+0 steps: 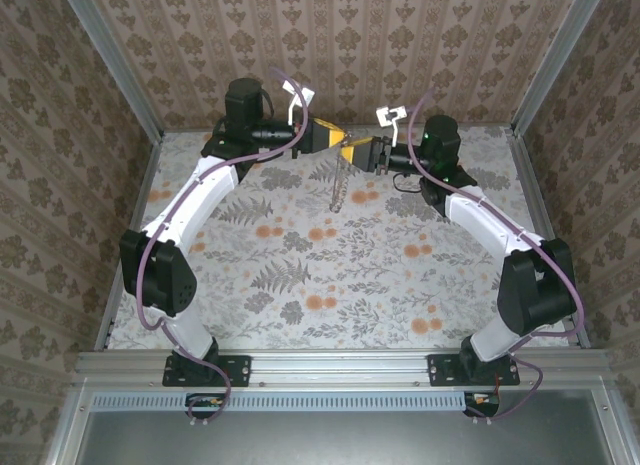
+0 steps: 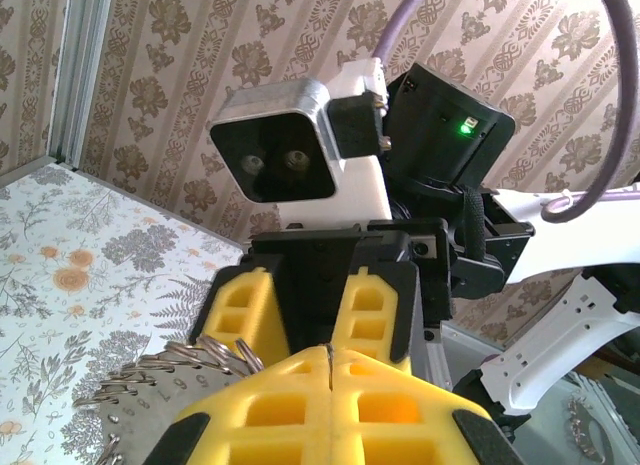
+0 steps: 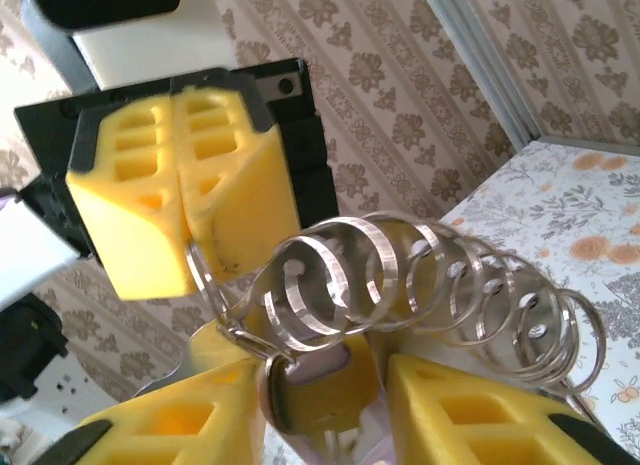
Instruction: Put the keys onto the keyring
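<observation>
High above the back of the table my two grippers meet tip to tip. My left gripper [image 1: 338,138] [image 2: 328,357] is shut on the keyring [image 3: 199,273], a thin metal loop pinched between its yellow fingertips [image 3: 150,225]. Several shiny split rings [image 3: 400,275] [image 2: 205,357] with flat metal tags are strung along it, and the bunch hangs down [image 1: 340,185]. My right gripper [image 1: 354,151] [image 3: 320,370] faces it from the other side. A small key [image 3: 322,405] sits between its yellow fingers [image 3: 470,410], and the fingers stand close against both edges of the key's head. The key's head lies at the loop's lower end.
The floral table top [image 1: 330,275] lies well below both grippers. Patterned walls [image 1: 350,45] and aluminium posts [image 1: 110,60] close in the back and sides. A purple cable [image 1: 285,85] arches over the left wrist, and both arms stretch far towards the back wall.
</observation>
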`<move>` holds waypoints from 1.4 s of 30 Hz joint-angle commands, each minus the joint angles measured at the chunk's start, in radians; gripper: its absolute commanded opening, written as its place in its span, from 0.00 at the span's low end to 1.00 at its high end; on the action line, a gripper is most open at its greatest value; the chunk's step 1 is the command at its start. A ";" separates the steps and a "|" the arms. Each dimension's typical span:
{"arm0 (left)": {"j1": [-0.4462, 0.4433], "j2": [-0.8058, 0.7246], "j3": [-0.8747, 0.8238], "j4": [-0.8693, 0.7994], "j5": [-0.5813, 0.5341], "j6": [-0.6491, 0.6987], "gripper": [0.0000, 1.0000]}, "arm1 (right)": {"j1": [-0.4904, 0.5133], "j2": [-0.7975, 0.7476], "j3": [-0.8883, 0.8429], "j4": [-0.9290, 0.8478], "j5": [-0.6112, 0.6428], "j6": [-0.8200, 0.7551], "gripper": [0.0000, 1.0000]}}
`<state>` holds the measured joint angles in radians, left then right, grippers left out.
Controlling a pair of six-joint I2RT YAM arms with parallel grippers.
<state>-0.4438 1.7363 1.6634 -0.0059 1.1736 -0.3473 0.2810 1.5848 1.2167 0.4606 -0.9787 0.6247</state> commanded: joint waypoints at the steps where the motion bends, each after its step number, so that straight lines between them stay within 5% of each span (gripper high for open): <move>1: -0.001 -0.053 0.005 0.053 0.006 -0.016 0.00 | 0.011 -0.003 0.016 -0.012 -0.020 -0.023 0.26; 10: 0.019 -0.072 -0.034 0.149 -0.036 -0.078 0.00 | 0.014 -0.052 -0.014 -0.069 -0.026 -0.065 0.00; 36: 0.011 -0.107 -0.147 0.265 -0.078 -0.136 0.00 | 0.075 -0.007 0.028 -0.081 0.006 -0.063 0.00; 42: 0.017 -0.121 -0.192 0.366 -0.121 -0.206 0.00 | 0.063 -0.066 -0.021 -0.113 0.047 -0.068 0.36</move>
<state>-0.4305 1.6684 1.4864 0.2501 1.0821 -0.4992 0.3492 1.5742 1.2221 0.3676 -0.9527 0.5701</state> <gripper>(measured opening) 0.044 0.332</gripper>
